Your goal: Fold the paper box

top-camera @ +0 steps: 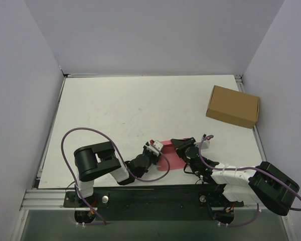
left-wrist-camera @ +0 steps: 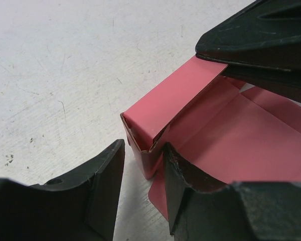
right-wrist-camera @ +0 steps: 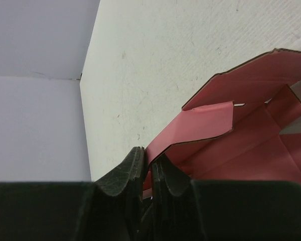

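Observation:
The paper box (top-camera: 169,157) is pink-red card, partly folded, lying near the table's front edge between both arms. In the left wrist view one raised corner of the paper box (left-wrist-camera: 149,131) stands at my left gripper (left-wrist-camera: 143,173). Its jaws are apart with that corner between them, and the right finger (left-wrist-camera: 190,186) rests against the flat pink sheet. My right gripper (right-wrist-camera: 150,161) is shut on the edge of a raised pink wall (right-wrist-camera: 200,125). It also shows in the left wrist view as the right gripper (left-wrist-camera: 261,47), clamping the far end of that wall.
A closed brown cardboard box (top-camera: 233,106) sits at the back right of the white table (top-camera: 140,105). Pale walls enclose the table on three sides. A purple cable (top-camera: 80,133) loops over the left arm.

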